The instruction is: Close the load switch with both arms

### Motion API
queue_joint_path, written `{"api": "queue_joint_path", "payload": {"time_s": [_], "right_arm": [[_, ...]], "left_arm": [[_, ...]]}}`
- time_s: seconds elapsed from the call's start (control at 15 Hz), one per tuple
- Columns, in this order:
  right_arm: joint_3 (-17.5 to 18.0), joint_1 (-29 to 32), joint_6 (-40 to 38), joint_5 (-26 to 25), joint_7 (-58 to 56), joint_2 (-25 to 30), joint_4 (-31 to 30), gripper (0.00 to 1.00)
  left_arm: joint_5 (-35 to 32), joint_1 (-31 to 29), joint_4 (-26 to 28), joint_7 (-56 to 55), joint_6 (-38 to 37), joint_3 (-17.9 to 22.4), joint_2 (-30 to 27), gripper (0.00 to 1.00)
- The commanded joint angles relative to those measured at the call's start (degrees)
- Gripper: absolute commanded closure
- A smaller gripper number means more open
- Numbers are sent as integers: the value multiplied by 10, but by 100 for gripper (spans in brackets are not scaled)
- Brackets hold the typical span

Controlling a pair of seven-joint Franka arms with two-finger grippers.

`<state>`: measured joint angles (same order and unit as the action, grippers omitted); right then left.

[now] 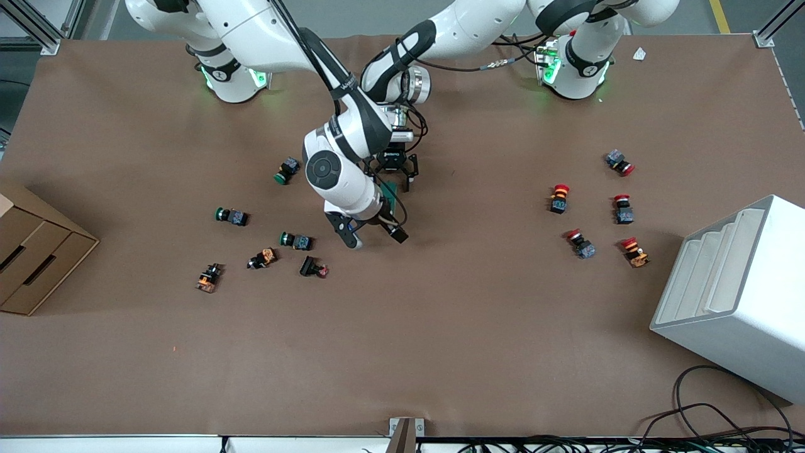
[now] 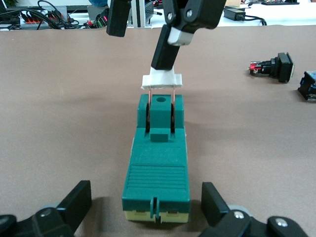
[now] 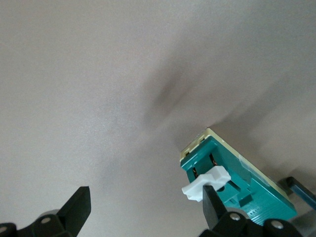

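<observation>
The load switch (image 1: 390,194) is a dark green block lying at the table's middle. In the left wrist view the switch (image 2: 158,163) has its white lever (image 2: 162,80) raised on two thin metal blades. My left gripper (image 1: 394,178) is open, its fingers (image 2: 74,202) straddling the switch's end with a gap on each side. My right gripper (image 1: 372,235) is open wide over the table beside the switch. One of its fingers (image 3: 212,200) rests against the white lever (image 3: 202,183); this finger also shows in the left wrist view (image 2: 165,49).
Green (image 1: 287,170), orange (image 1: 262,258) and black push buttons (image 1: 313,267) lie toward the right arm's end. Several red push buttons (image 1: 559,198) lie toward the left arm's end. A cardboard box (image 1: 31,251) and a white rack (image 1: 736,296) stand at the table's two ends.
</observation>
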<state>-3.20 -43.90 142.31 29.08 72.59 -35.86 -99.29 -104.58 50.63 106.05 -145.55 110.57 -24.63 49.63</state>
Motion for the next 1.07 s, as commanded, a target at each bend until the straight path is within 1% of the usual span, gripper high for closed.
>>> {"api": "queue_joint_path", "payload": {"time_s": [0.0,0.33,0.6,0.87,1.0], "right_arm": [[5,5,3,-4,-7,-26,23,0],[5,10,5,-22,-11,-45,33,0],[4,14,6,-23,-16,-70,60,0],[4,35,-6,-23,-30,-67,78,0],[3,47,-38,-27,-33,-60,87,0]], "left_arm": [[6,2,-23,-13,21,-1,35,1],[6,2,-22,-13,21,-1,35,1],[6,2,-21,-12,21,-1,35,1],[6,2,-22,-12,21,-1,34,1],[6,2,-22,-13,21,-1,33,1]]}}
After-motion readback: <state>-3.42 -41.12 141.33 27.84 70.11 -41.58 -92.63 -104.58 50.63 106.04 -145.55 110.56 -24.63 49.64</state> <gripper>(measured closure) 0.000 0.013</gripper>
